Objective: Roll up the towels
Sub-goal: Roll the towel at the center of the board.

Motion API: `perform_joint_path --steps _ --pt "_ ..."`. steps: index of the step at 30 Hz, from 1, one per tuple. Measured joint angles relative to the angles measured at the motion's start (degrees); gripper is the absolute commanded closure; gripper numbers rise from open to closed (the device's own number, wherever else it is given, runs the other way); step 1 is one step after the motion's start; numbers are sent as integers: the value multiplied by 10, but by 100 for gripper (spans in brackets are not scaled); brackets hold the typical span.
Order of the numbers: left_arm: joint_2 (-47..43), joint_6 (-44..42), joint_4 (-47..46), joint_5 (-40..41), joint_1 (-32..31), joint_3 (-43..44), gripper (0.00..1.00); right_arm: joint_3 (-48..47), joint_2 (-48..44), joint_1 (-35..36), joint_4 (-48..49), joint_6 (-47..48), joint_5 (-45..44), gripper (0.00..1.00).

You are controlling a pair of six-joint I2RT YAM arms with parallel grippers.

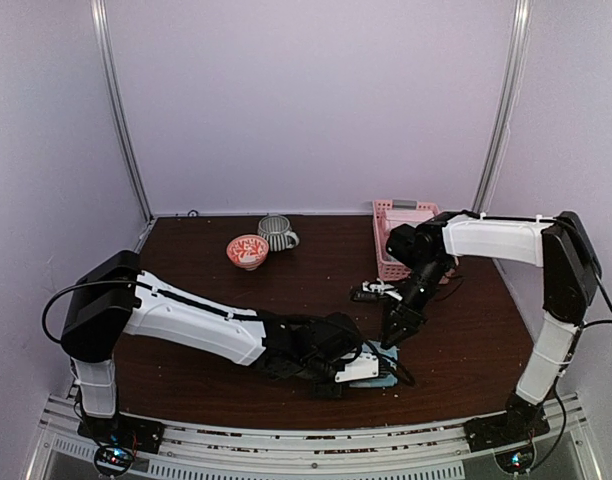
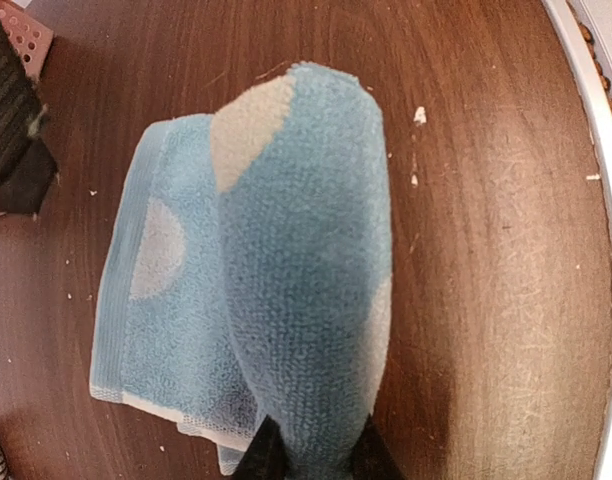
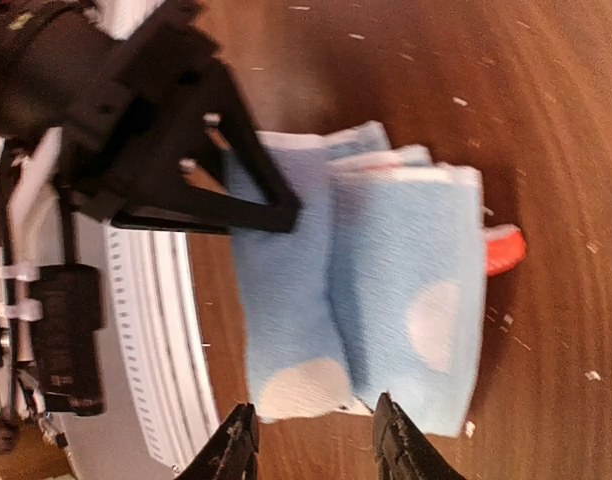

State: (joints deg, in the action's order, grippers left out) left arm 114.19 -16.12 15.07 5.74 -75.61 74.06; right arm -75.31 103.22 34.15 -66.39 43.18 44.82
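A light blue towel with pale dots [image 2: 306, 300] lies near the table's front edge, partly rolled. Its rolled part stands over a flat part [image 2: 151, 300]. My left gripper [image 2: 311, 462] is shut on the near end of the roll. In the top view the left gripper [image 1: 369, 368] covers most of the towel [image 1: 386, 363]. My right gripper [image 3: 316, 450] is open, with its jaws just off the towel's edge [image 3: 386, 290] and apart from it. An orange mark [image 3: 504, 248] shows at the towel's far side. The right gripper [image 1: 392, 335] hangs just behind the towel. Other towels are in the pink basket.
A pink lattice basket [image 1: 406, 235] stands at the back right. A red patterned bowl [image 1: 248, 250] and a striped mug [image 1: 276, 232] stand at the back middle. A small black camera on the right arm's wrist hangs behind the towel. The metal front rail [image 1: 286, 440] runs close to the towel.
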Motion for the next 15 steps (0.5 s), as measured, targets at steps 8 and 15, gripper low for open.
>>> perform_joint_path --steps 8,15 --pt "0 2 -2 6 -7 0 84 55 2 2 116 -105 -139 59" --pt "0 1 -3 14 -15 0 84 43 33 53 145 -120 -175 82"
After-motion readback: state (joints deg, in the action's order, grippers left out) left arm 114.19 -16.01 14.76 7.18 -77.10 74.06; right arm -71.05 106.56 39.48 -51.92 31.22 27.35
